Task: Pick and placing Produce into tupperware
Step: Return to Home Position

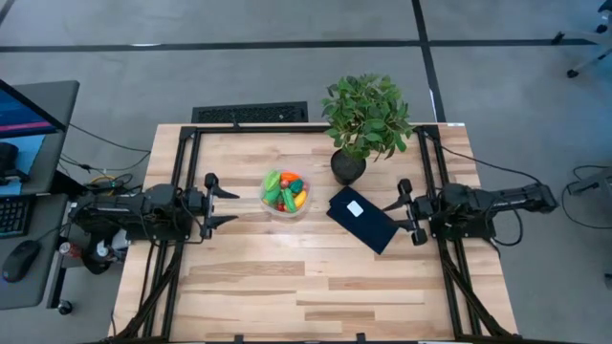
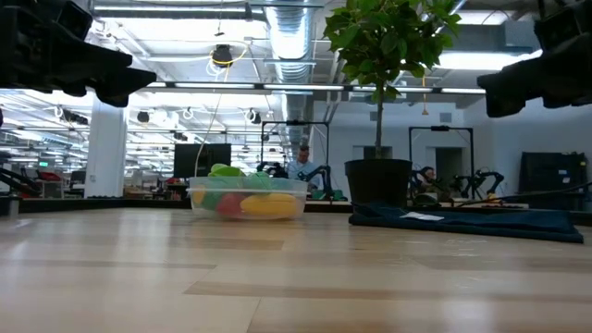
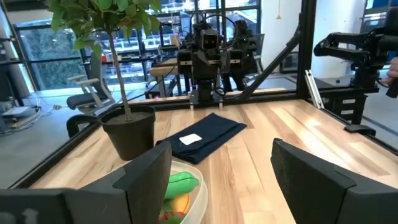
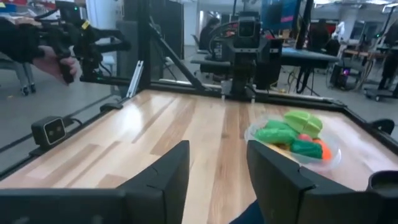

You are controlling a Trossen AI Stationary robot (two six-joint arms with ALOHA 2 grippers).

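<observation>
Bright ceiling lamps [image 2: 176, 12] light the table [image 1: 287, 277] evenly, leaving soft shadows.

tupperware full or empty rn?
Full. The tupperware is heaped with produce past its rim in the low view; the high view shows none loose on the table.

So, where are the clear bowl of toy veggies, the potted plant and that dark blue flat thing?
tupperware [image 2: 287, 186], low view, on its whitish rim.
potted plant [image 1: 366, 113], high view, on its leaves.
dark blue rectangle [image 1: 375, 229], high view, on bare blue beside its white label.
</observation>
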